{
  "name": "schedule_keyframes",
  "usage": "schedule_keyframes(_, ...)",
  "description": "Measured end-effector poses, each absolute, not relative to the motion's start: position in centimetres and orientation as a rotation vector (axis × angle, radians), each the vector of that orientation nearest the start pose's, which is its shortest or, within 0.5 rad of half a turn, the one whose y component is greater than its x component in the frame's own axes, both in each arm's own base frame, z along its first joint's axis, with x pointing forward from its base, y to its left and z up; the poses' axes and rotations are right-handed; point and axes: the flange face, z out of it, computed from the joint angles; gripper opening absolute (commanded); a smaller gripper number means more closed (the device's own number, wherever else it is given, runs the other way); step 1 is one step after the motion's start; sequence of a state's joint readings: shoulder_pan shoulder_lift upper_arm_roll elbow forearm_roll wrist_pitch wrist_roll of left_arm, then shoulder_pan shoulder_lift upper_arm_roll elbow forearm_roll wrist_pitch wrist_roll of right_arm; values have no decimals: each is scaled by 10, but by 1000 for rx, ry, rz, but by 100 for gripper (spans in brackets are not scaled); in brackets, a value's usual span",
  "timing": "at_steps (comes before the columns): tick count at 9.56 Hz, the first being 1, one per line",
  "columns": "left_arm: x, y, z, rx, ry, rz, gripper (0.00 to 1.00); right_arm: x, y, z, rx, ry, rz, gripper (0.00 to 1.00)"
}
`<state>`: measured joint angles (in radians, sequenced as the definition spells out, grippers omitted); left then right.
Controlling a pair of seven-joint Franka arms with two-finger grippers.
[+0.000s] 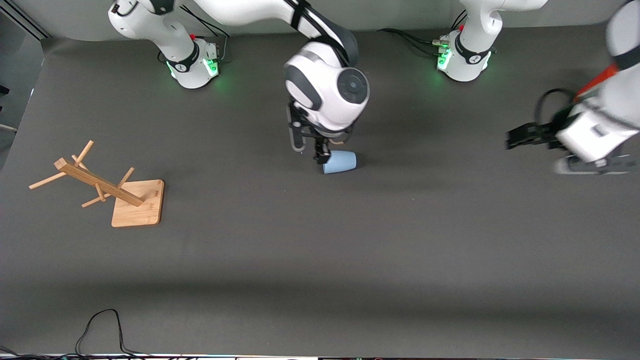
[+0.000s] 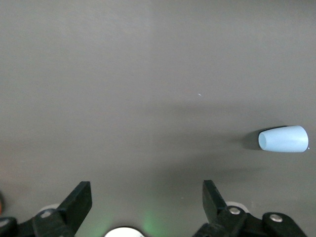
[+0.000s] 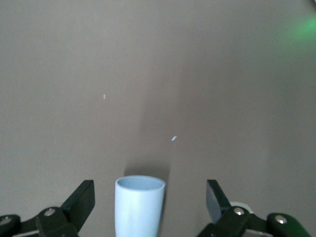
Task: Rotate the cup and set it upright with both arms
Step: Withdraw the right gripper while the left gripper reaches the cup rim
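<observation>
The cup (image 1: pixel 340 162) lies on its side near the middle of the tabletop (image 1: pixel 320 260), not yet upright. The right gripper (image 1: pixel 310 148) hangs over it with fingers spread and empty. The left gripper (image 1: pixel 522 136) is moving, spread near its arm's end; all steps remain.

Cup (image 1: pixel 340 162): matte light-blue, smooth. Rack (image 1: pixel 100 187): bare pale wood. Table (image 1: pixel 320 260): dark grey matt covering; arm shells (image 1: pixel 325 90) glossy white.
</observation>
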<state>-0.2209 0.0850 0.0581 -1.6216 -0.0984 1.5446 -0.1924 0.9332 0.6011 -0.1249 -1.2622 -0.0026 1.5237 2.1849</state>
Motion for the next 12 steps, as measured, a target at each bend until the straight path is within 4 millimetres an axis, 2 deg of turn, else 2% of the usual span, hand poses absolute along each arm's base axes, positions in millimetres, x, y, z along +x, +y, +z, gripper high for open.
schedule_keyframes(2, 557, -186, 523, -3153, -146, 300, 100, 488, 435, 467, -2851, 2031, 52, 100)
schedule_keyframes(3, 552, -224, 509, -3135, -190, 298, 100, 502, 392, 499, -2912, 1934, 128, 100)
schedule_keyframes(5, 534, -299, 476, -3095, -268, 290, 100, 528, 305, 546, -2995, 1731, 261, 100)
schedule_keyframes(7, 502, -380, 434, -3048, -299, 271, 100, 539, 216, 576, -3037, 1504, 356, 100)
schedule_keyframes(9, 462, -455, 384, -2959, -304, 213, 100, 536, 121, 600, -3060, 1244, 419, 100)
schedule_keyframes(10, 444, -488, 357, -2916, -290, 185, 100, 532, 81, 608, -3067, 1108, 431, 100)
schedule_keyframes(12, 413, -537, 305, -2830, -251, 99, 100, 529, 28, 614, -3084, 855, 400, 100)
